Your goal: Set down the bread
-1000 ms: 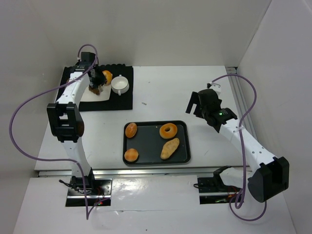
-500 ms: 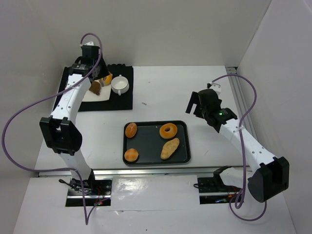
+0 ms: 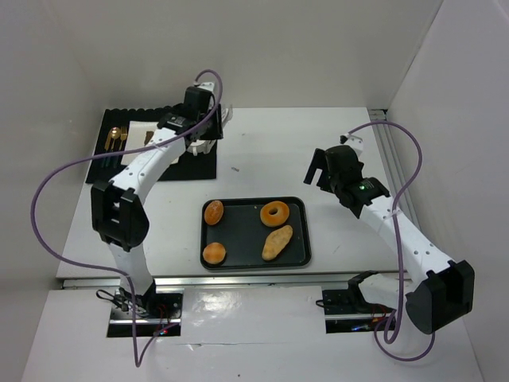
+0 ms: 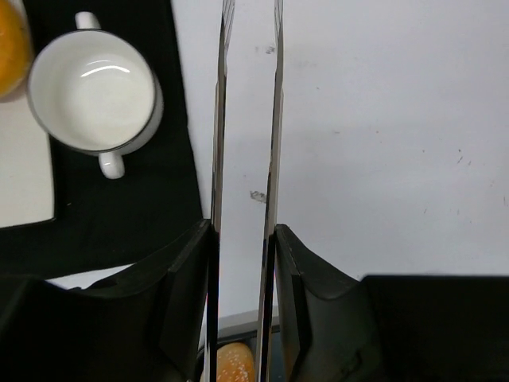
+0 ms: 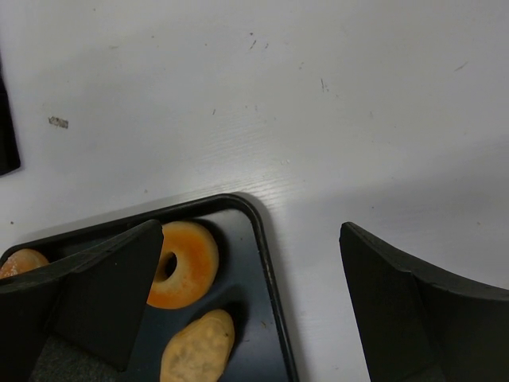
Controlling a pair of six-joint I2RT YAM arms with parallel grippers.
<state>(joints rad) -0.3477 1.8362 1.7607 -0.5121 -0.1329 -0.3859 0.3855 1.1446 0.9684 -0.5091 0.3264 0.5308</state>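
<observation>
Four breads lie on a black tray (image 3: 246, 239) near the front middle of the white table (image 3: 270, 151). They are a round bun (image 3: 213, 212) at the back left, a ring doughnut (image 3: 275, 213) at the back right, a second round bun (image 3: 214, 253) at the front left and a long roll (image 3: 277, 242) at the front right. None touch each other.

At the far left lies a black mat (image 3: 191, 167). In the left wrist view an orange-brown bread piece (image 4: 9, 40), cut off by the frame edge, rests on a white plate (image 4: 24, 175) on this mat, just beside a white cup (image 4: 94, 89).

The left gripper (image 4: 242, 239) is over the mat's right edge, clamped on metal tongs (image 4: 219, 119) whose blades stand slightly apart with nothing between them.

The right gripper (image 5: 250, 239) hovers beyond the tray's far right corner, its jaws wide apart and empty.
</observation>
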